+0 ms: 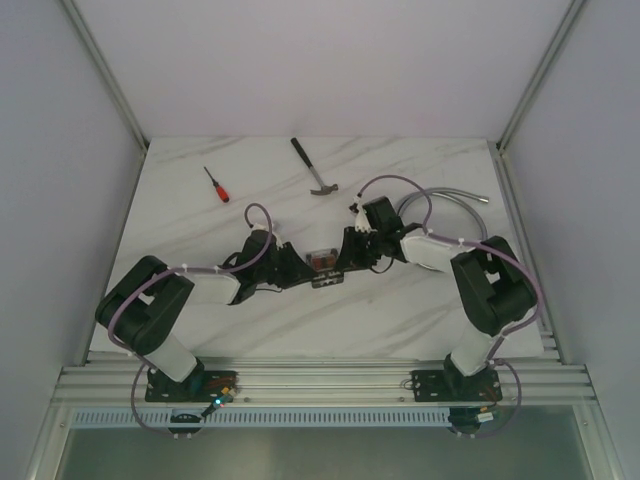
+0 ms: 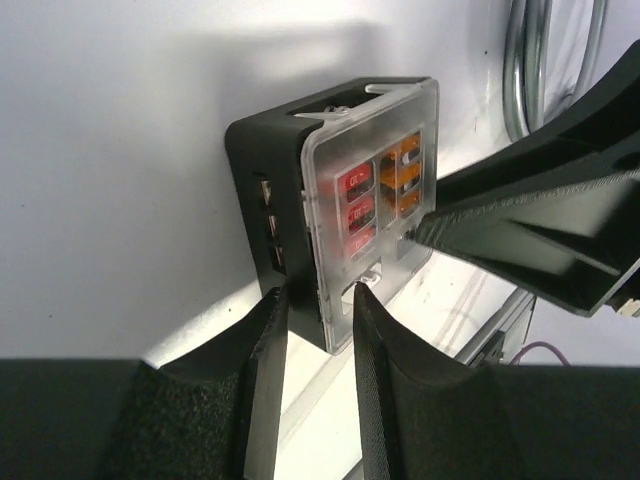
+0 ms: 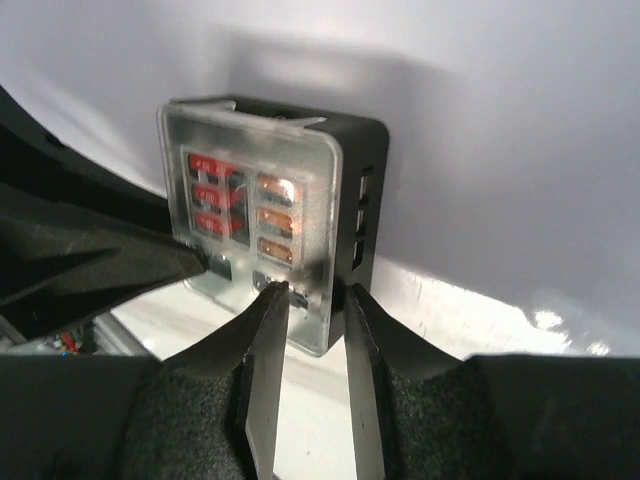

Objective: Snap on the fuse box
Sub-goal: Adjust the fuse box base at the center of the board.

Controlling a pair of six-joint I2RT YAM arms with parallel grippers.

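The fuse box (image 1: 322, 260) is a small black box with a clear lid over red and orange fuses, held between both grippers above the table middle. In the left wrist view my left gripper (image 2: 318, 295) is shut on the box's (image 2: 265, 160) lower corner, one finger on the black base and one on the clear lid (image 2: 385, 125). In the right wrist view my right gripper (image 3: 315, 290) pinches the opposite corner of the box (image 3: 358, 150) the same way, lid (image 3: 250, 140) against base. In the top view the left gripper (image 1: 298, 268) and right gripper (image 1: 348, 255) meet at the box.
A hammer (image 1: 315, 170) and a red-handled screwdriver (image 1: 216, 184) lie at the back of the table. A flexible metal hose (image 1: 455, 200) curves at the back right, behind the right arm. White walls enclose the table.
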